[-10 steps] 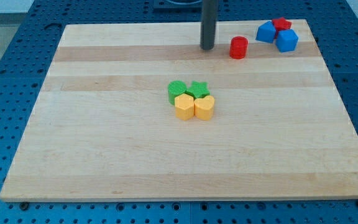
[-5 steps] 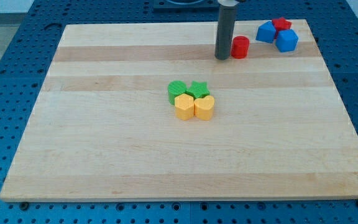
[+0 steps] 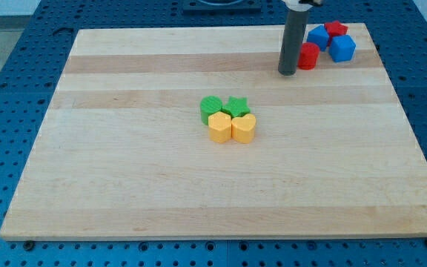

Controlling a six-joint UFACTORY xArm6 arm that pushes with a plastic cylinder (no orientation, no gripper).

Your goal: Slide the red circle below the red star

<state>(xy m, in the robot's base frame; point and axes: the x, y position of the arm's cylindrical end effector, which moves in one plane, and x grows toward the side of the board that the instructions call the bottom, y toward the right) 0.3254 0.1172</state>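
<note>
The red circle point(image 3: 309, 55) stands near the board's top right, touching or almost touching the blue block point(image 3: 318, 37) above it. The red star point(image 3: 336, 29) sits at the top right, between that blue block and a second blue block point(image 3: 342, 48) just below it. My tip point(image 3: 288, 72) is at the red circle's left side, pressed against it; the rod hides the circle's left edge. The red circle lies down and to the left of the red star.
A cluster sits at the board's middle: a green circle point(image 3: 211, 107), a green star point(image 3: 236, 106), a yellow hexagon point(image 3: 219, 127) and a yellow heart point(image 3: 244, 127). The wooden board point(image 3: 124, 185) lies on a blue perforated table.
My tip has moved right and slightly down, reached the red circle and pushed it right toward the blue blocks. The other blocks have not moved.
</note>
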